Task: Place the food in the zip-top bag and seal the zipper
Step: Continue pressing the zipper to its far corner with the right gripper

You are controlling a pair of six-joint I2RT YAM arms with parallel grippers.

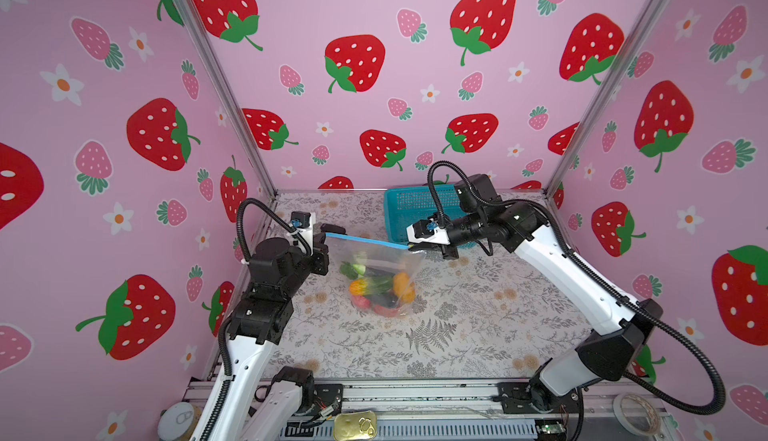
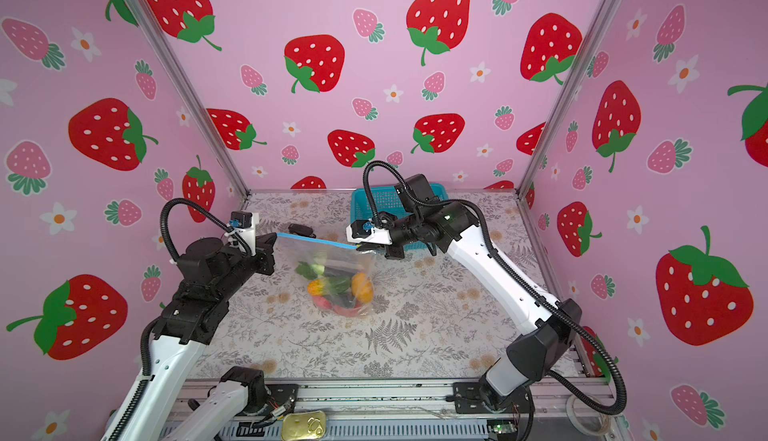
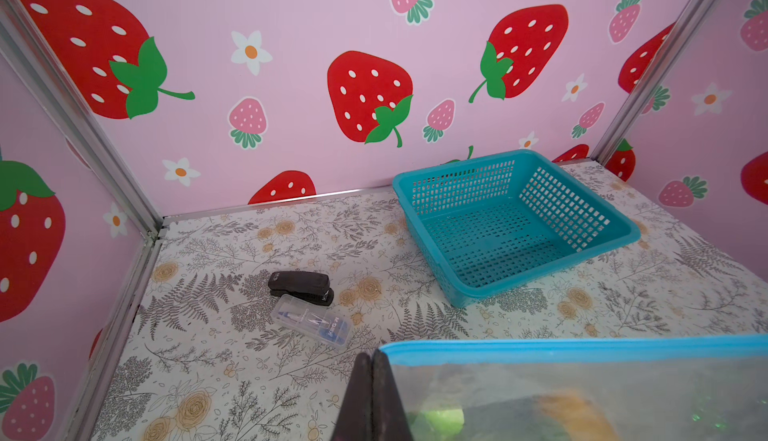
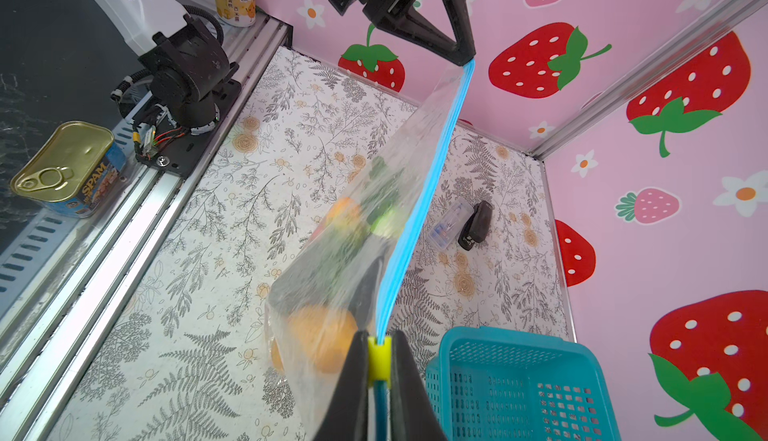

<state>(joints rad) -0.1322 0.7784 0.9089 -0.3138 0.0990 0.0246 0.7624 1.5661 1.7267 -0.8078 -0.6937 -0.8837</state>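
Both top corners of the zip-top bag are held up, near the middle of both top views. The left gripper is pinched tight on the left corner, right where the zipper ends. In the left wrist view its two fingers are pressed flat together at the bag's edge. The right gripper is at the other end of the blue strip. At the bottom middle of the right wrist view it is clamped on the yellow slider, one finger on each side. The zipper runs straight and tight from one gripper to the other, and its two sides look pressed together all the way along.

The food is inside the bag, piled in its low part — orange, green, red and dark pieces show through the clear plastic. I cannot tell if the bag's bottom touches the desk.

The teal basket sits at the back of the desk, just behind the right gripper. A black stapler and a small clear box lie right beside each other on the desk — lower left of the middle in the left wrist view.
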